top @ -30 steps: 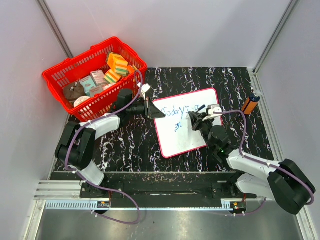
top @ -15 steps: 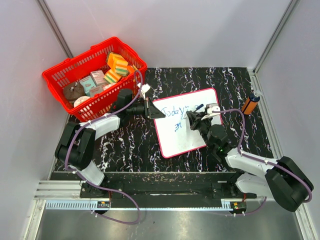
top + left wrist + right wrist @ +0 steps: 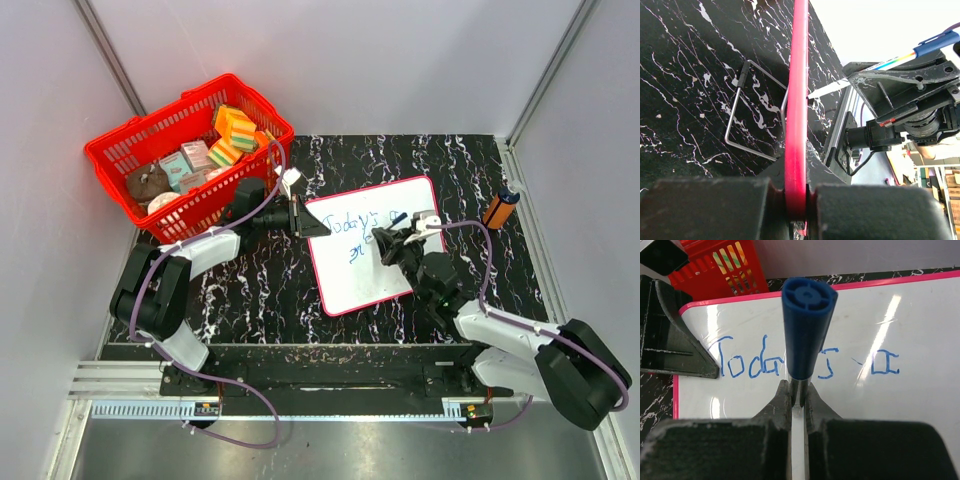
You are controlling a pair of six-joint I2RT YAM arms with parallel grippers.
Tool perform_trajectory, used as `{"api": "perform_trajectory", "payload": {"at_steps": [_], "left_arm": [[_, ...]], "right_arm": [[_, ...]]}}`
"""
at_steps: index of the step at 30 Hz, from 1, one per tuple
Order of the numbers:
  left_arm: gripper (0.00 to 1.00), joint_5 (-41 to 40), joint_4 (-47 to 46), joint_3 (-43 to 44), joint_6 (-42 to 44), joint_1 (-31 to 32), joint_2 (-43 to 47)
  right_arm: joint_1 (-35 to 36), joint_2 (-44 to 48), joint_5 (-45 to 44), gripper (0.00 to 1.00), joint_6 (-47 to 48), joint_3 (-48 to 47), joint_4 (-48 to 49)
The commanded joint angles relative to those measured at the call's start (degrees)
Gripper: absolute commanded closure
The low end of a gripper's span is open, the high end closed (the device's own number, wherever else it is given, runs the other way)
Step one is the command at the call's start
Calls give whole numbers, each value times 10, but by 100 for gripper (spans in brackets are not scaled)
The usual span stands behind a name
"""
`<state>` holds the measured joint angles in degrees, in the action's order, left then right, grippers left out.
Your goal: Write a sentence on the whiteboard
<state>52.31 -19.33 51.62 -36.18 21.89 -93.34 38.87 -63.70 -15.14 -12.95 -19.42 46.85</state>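
Mid-writing, I judge: the left gripper [image 3: 301, 215] clamps the rim of the whiteboard [image 3: 372, 282] on the table [image 3: 250, 290], the right gripper [image 3: 386, 241] pinches a blue marker [image 3: 805, 325] above the sentence [image 3: 757, 363]; next, its tip must touch line 2.

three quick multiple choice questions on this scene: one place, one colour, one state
1. Where is the red basket relative to the whiteboard?
A. lying on it
B. off its far-left corner
C. at its right edge

2. What colour is the sentence?
A. blue
B. green
C. black

3. The right jaws are:
A. open and empty
B. shut on the basket
C. shut on a blue marker

1 B, the top view shows it beyond that corner; 2 A, the strokes read blue; 3 C, the barrel is pinched between them.
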Motion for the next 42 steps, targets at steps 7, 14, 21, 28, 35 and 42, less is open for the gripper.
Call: {"api": "perform_trajectory", "payload": {"at_steps": [7, 14, 21, 28, 35, 42], "left_arm": [[100, -48, 90, -13, 89, 6, -6], [100, -49, 92, -12, 89, 6, -6], [100, -49, 93, -11, 90, 6, -7], [100, -49, 93, -13, 90, 6, -6], [100, -50, 95, -14, 93, 6, -7], [100, -51, 96, -13, 96, 6, -6]], "right_arm": [[-2, 37, 33, 100, -31, 39, -36], [-3, 54, 48, 100, -48, 59, -49], [-3, 65, 67, 100, -52, 70, -55], [-2, 69, 95, 100, -52, 78, -34], [-2, 154, 62, 100, -47, 86, -22], [-3, 116, 29, 100, -2, 30, -30]]}}
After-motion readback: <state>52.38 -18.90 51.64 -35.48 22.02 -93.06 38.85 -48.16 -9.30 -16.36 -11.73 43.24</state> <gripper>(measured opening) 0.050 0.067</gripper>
